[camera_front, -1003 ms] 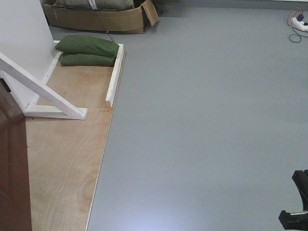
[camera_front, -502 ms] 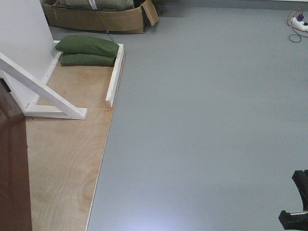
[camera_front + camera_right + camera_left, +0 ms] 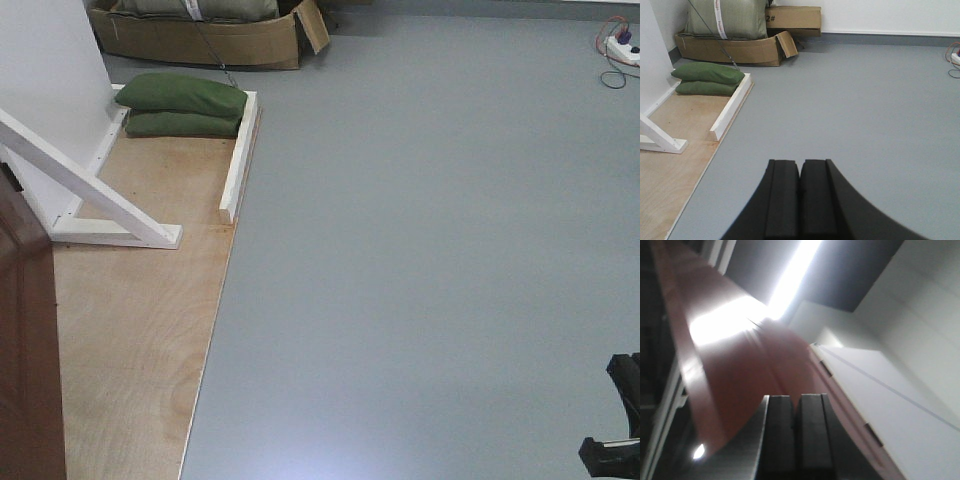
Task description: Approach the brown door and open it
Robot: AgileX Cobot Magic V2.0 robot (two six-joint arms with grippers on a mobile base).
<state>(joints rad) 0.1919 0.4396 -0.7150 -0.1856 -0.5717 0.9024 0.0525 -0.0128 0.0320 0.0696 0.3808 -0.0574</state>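
Observation:
The brown door (image 3: 25, 350) shows as a dark reddish panel at the left edge of the front view, standing over the plywood floor. Its handle is out of view. In the left wrist view the glossy door (image 3: 735, 365) crosses the frame diagonally, blurred and seen from below, with small dark hinges (image 3: 826, 368) along its right edge. My left gripper (image 3: 796, 396) is shut with nothing between its fingers, and its tips are close against the door's face. My right gripper (image 3: 800, 161) is shut and empty, held above the grey floor (image 3: 865, 100).
A white braced frame (image 3: 100, 205) and a white rail (image 3: 238, 155) stand on the plywood base (image 3: 140, 330). Green sandbags (image 3: 185, 105) lie at its far end, with a cardboard box (image 3: 200, 40) behind. A power strip with cables (image 3: 620, 45) lies far right.
The door's edge at the left of the front view stands where it was. Everything else stands as before.

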